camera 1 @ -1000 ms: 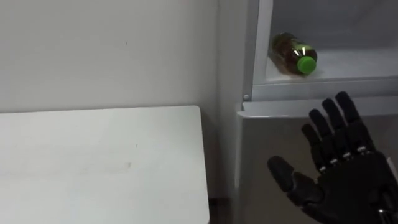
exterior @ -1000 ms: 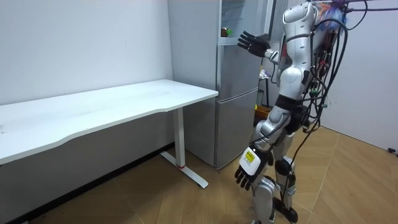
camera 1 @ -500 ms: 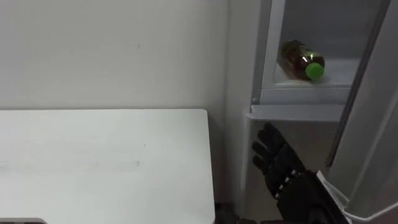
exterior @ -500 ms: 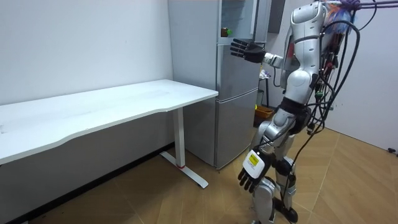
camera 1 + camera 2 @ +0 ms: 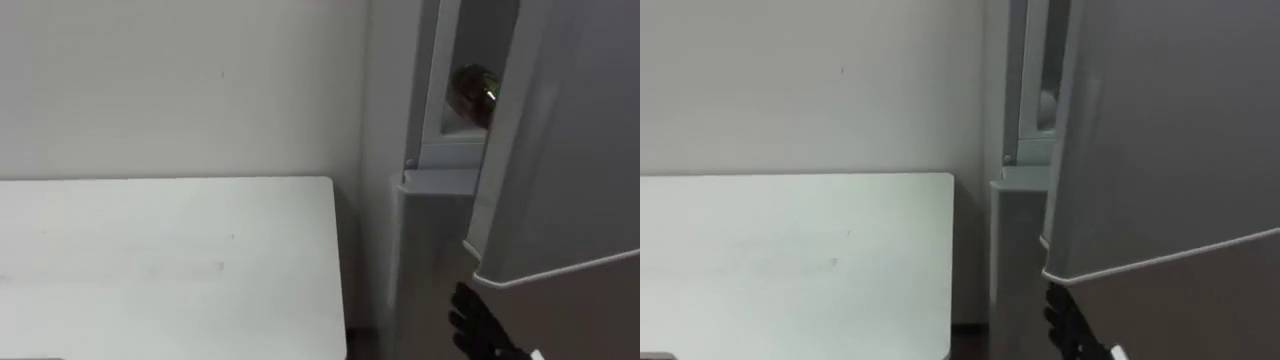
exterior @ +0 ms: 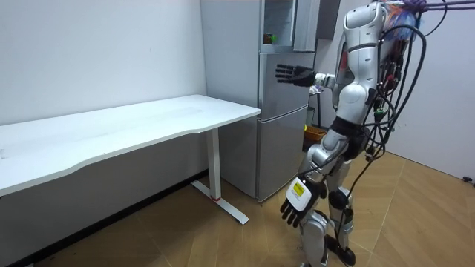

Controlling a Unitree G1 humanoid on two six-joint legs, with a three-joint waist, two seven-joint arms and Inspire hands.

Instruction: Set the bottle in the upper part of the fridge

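Bottle (image 5: 472, 90) lies on upper shelf (image 5: 455, 127), 1 o'clock, behind half-shut door (image 5: 570, 150). Right hand (image 5: 478, 322), 5 o'clock under door, fingers spread, empty. Left hand (image 6: 295, 208) hangs relaxed. Advice: flat palm near door's free edge, push till sealed.

No writing, number or sign could be read. The bottle (image 5: 470, 90), at one o'clock inside the upper fridge (image 5: 440, 100), showed no legible label.

Amber bottle (image 5: 472, 89), grey fridge (image 5: 425, 250), white table (image 5: 160, 260)
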